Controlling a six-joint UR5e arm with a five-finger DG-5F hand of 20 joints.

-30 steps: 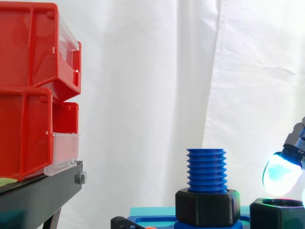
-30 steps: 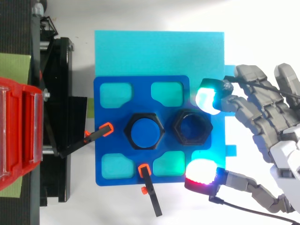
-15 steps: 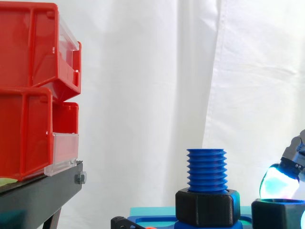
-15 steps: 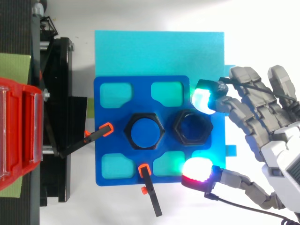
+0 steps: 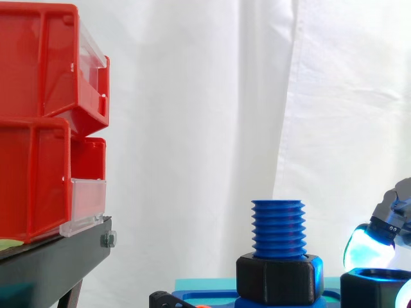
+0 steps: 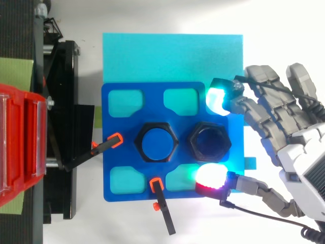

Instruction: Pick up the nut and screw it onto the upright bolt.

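Open air above bolt [image 5: 277,226], loose nut [image 6: 209,142] close beside it, red bins [image 5: 45,115] well apart

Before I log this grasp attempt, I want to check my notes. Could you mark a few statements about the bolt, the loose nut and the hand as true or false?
1. The blue bolt stands upright. True.
2. The loose nut is threaded onto the bolt. False: it sits beside the bolt on the blue plate.
3. The hand has its glowing pads flanking the loose nut on two sides. True.
4. The red bins are to the right of the bolt in the side view. False: they are at the left.
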